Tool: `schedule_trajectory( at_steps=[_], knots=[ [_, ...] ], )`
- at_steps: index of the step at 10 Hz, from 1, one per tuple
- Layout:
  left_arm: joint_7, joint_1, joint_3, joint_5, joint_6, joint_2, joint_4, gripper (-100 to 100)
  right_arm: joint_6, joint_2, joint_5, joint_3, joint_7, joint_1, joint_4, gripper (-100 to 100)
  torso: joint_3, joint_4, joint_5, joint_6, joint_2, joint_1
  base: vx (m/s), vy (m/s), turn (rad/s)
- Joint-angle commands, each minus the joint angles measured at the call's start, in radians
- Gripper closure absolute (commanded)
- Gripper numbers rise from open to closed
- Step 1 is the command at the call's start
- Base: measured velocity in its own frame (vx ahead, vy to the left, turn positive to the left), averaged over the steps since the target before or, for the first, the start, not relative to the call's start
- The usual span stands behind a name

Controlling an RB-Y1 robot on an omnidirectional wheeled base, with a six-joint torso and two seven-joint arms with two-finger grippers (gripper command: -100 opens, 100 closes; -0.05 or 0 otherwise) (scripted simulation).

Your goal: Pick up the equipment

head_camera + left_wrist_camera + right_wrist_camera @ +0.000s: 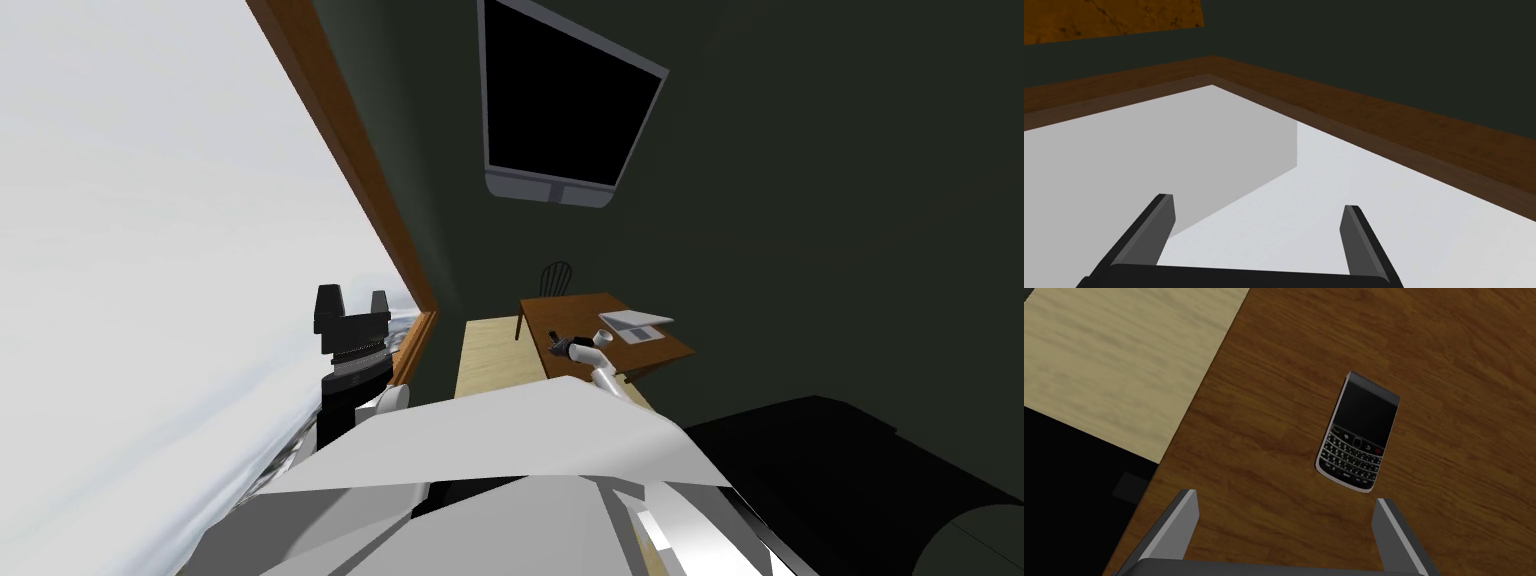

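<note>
A black, slab-shaped keypad phone with a silver rim (1358,433) lies flat, screen up, on a brown wooden surface (1264,413). The right gripper (1285,497) hovers over the phone, fingers spread apart, with the phone just beyond their tips. An open grey laptop (635,325) stands near the phone. The left gripper (1257,201), fingers also apart, is raised well apart from the phone.

Brown table (585,312), laptop (635,325), chair (556,275), wall screen (565,100)

head: high, far | right wrist: close above | shared: table (578,313)
</note>
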State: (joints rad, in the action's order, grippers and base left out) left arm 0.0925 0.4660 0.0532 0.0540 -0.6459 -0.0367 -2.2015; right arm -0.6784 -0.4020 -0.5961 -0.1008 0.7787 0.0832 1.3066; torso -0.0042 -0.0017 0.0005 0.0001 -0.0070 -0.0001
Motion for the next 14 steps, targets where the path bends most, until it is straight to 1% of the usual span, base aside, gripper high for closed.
schedule_trajectory(
  at_steps=[1, 2, 3, 4, 5, 7, 8, 11, 14],
  knots=[
    [0.0, 0.0, 0.0, 0.0, 0.0, 0.0, 0.0, 0, -0.05, -0.011, -0.012, -0.013, 0.026, -0.014, -0.042, -100, 0.0, 0.0, 0.0, 0.0, 0.0, 0.0, 0.106, -0.002, 0.011],
    [0.0, 0.0, 0.0, 0.0, 0.0, 0.0, 0.0, 0, -0.059, -0.011, -0.012, -0.013, 0.026, -0.014, -0.042, -100, 0.0, 0.0, 0.0, 0.0, -0.001, -0.001, 0.096, 0.001, 0.009],
    [0.0, 0.0, 0.0, 0.0, 0.0, 0.0, 0.0, 0, -0.097, -0.024, -0.025, -0.025, 0.045, -0.025, -0.079, -100, 0.0, 0.0, 0.0, 0.0, 0.0, 0.0, 0.123, 0.002, 0.017],
    [0.0, 0.0, 0.0, 0.0, 0.0, 0.0, 0.0, 0, -0.124, -0.037, -0.036, -0.036, 0.062, -0.035, -0.108, -100, -0.001, 0.0, 0.0, 0.0, -0.001, -0.001, 0.162, -0.006, 0.026],
    [0.0, 0.0, 0.0, 0.0, 0.0, 0.0, 0.0, 0, -0.135, -0.037, -0.036, -0.036, 0.062, -0.035, -0.113, -100, -0.002, -0.001, 0.0, 0.0, -0.004, -0.001, 0.119, -0.004, 0.016],
    [0.0, 0.0, 0.0, 0.0, 0.0, 0.0, 0.0, 0, -0.196, -0.061, -0.055, -0.058, 0.091, -0.052, -0.176, -100, -0.001, 0.0, 0.0, 0.0, -0.001, -0.001, 0.127, -0.002, 0.028],
    [0.0, 0.0, 0.0, 0.0, 0.0, 0.0, 0.0, 0, -0.201, -0.061, -0.055, -0.058, 0.091, -0.052, -0.176, -100, -0.002, 0.0, 0.0, 0.0, -0.003, -0.001, 0.123, -0.013, 0.018],
    [0.0, 0.0, 0.0, 0.0, 0.0, 0.0, 0.0, 0, -0.277, -0.089, -0.073, -0.086, 0.123, -0.071, -0.249, -100, -0.002, -0.001, -0.001, 0.0, -0.003, -0.003, 0.142, -0.03, 0.037],
    [0.0, 0.0, 0.0, 0.0, 0.0, 0.0, 0.0, 0, -0.323, -0.106, -0.081, -0.103, 0.141, -0.08, -0.294, -100, -0.001, 0.0, -0.001, 0.0, -0.001, -0.001, 0.111, -0.019, 0.034]
  ],
)
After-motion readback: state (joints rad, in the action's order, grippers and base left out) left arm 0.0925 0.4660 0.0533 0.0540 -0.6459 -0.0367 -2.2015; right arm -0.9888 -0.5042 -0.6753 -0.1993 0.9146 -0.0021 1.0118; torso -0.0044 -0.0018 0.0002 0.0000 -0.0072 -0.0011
